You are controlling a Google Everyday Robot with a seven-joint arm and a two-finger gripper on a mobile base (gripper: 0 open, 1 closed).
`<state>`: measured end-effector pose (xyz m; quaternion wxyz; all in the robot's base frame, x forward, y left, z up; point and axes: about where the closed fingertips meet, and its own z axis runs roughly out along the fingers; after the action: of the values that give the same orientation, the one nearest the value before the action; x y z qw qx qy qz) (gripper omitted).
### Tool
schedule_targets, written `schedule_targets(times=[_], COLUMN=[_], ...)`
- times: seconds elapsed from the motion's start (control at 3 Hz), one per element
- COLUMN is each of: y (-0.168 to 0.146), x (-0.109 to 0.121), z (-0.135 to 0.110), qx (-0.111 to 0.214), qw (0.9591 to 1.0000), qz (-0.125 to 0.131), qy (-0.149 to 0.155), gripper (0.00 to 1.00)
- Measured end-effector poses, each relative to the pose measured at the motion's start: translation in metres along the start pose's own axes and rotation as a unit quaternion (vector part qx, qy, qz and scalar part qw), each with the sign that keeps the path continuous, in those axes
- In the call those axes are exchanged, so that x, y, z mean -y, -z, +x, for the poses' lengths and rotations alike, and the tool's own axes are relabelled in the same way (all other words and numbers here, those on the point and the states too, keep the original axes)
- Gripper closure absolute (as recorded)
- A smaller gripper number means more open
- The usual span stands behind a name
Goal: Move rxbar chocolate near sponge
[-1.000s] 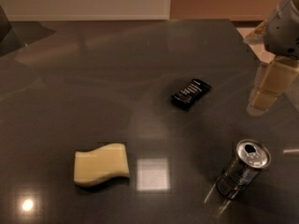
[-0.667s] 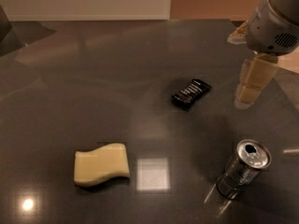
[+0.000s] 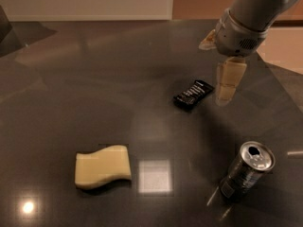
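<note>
The gripper point(image 3: 226, 86) hangs just beside the snack bar point(image 3: 193, 94), which lies flat on the table point(image 3: 94, 79), well apart from the sponge point(image 3: 102, 167). The jaws are open. Coming down off-centre, it could clip the thin, glossy bar and skid it away, perhaps toward the can point(image 3: 247, 170).

gripper point(image 3: 225, 90) hanging by the right edge just beside the rxbar chocolate point(image 3: 193, 94), bare table point(image 3: 94, 79) between it and the sponge point(image 3: 102, 166) toward the near-left corner, drink can point(image 3: 246, 170) upright by the near-right corner
</note>
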<state>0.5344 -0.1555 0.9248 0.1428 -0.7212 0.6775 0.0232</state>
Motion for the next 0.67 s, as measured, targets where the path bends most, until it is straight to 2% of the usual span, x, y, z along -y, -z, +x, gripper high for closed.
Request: schedule_targets(times=[0.33,0.67], y=[-0.027,-0.048], x=[0.012,0.024], z=[-0.003,0.004], qx=[0.000,0.009], qw=[0.9987,0.9969], qz=[-0.030,-0.059], qy=[0.040,0.051], gripper=[0.00,0.00])
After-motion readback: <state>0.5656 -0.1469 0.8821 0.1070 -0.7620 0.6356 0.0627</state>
